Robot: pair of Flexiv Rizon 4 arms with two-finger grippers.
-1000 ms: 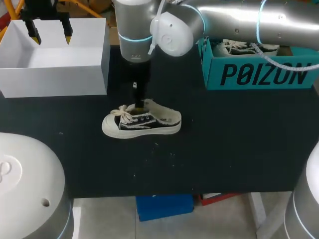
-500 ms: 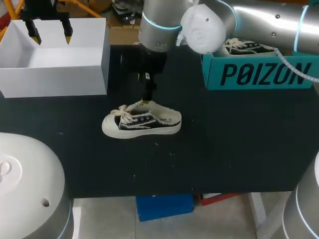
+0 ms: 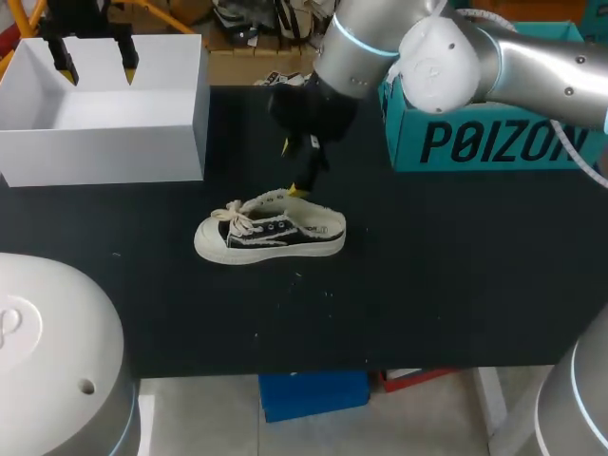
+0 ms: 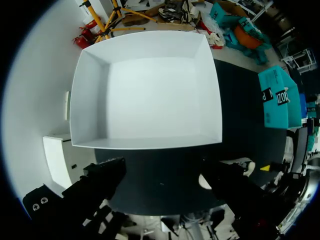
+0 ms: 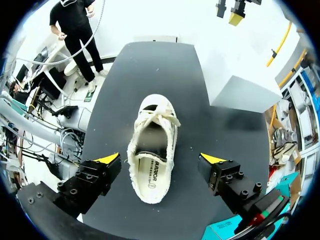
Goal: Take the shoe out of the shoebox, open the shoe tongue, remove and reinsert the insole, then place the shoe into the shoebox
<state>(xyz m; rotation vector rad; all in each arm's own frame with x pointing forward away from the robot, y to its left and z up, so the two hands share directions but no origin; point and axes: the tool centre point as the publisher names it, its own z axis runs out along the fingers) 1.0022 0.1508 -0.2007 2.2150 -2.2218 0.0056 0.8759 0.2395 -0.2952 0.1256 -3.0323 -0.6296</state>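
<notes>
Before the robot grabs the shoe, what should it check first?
1. The shoe is out of the box and stands on its sole on the black table: ok.
2. The right gripper is open, with one finger on each side of the shoe's heel end: ok.
3. The insole lies inside the shoe: ok.
4. The tongue is pulled open: cannot tell, the tied laces cover it.
5. The white shoebox is empty and ready for the shoe: ok.
6. The way into the shoebox is free: not ok, since the open left gripper hangs over it and may need to move.
</notes>
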